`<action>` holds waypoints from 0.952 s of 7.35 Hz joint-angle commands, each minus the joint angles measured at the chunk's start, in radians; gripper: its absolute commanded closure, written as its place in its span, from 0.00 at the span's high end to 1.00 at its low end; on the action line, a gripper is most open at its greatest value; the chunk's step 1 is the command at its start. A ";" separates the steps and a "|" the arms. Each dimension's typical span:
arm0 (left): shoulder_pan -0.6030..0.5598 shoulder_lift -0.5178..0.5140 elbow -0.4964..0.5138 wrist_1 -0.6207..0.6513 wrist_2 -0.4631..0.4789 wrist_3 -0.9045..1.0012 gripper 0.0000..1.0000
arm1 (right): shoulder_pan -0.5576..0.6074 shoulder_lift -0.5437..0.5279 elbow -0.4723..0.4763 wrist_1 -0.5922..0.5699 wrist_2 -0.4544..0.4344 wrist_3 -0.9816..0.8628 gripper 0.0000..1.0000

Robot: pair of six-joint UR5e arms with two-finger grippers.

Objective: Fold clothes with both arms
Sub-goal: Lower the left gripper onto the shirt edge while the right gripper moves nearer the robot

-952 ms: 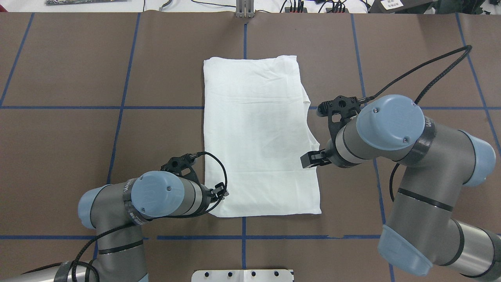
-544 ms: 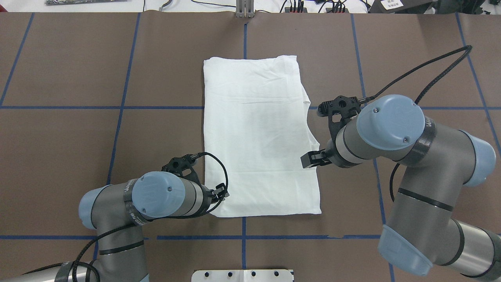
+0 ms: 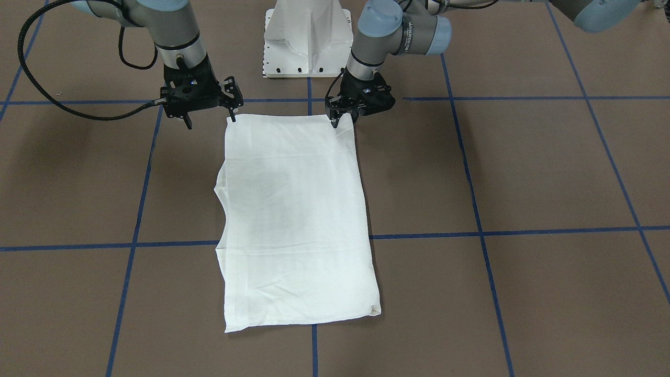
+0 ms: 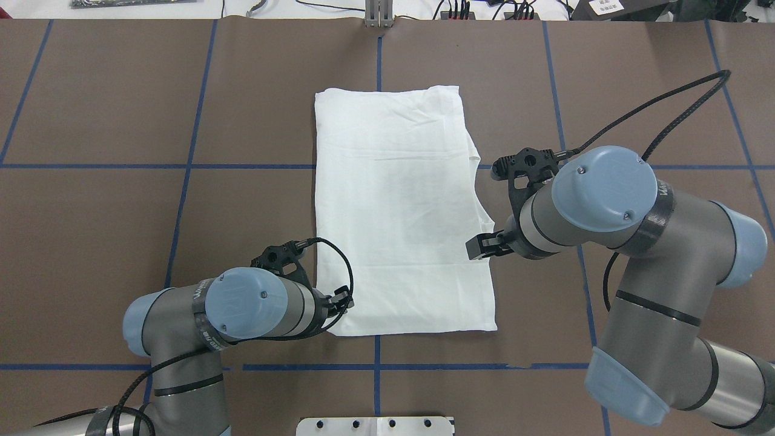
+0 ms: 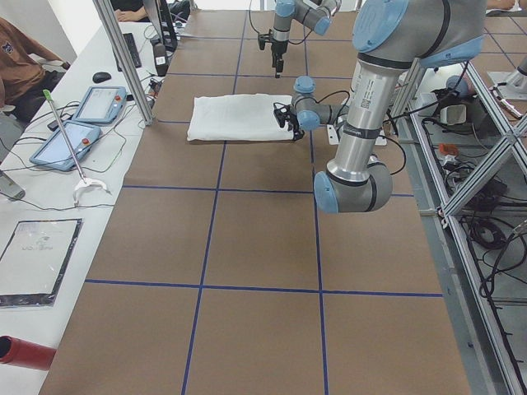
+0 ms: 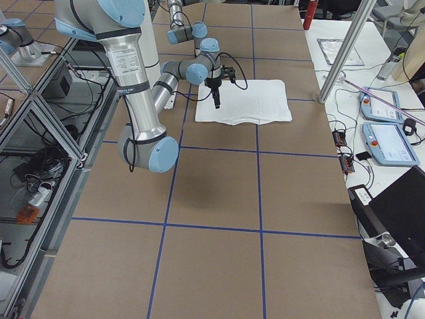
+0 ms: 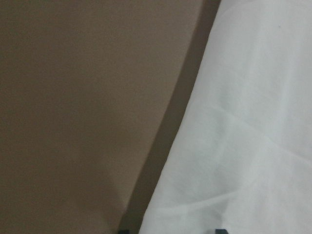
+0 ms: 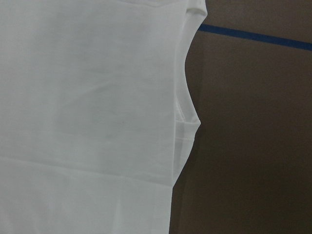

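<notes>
The left arm's fingers [image 3: 335, 119], spread, are straddling the near-left corner of the white T-shirt [image 4: 399, 212], which is lying on the table [image 4: 121, 212] lengthwise away from the robot. The right arm's fingers [image 3: 232, 111], also spread, are hovering at its right edge.

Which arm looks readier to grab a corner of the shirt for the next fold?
Left, probably. The left gripper sits low, open, right at the shirt's corner nearest the robot, straddling its edge. The right gripper hangs open and looks higher, beside the shirt's side edge, short of its corner.
</notes>
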 commanded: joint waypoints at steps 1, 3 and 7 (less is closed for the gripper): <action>0.002 0.001 -0.001 0.000 0.000 -0.001 0.15 | 0.000 0.000 0.000 0.001 0.000 0.000 1.00; 0.002 0.001 -0.004 0.000 -0.002 0.001 0.00 | 0.000 0.000 0.000 0.000 0.000 0.002 1.00; -0.012 -0.001 -0.065 0.057 -0.038 0.005 0.00 | -0.090 0.015 -0.034 0.003 -0.015 0.270 1.00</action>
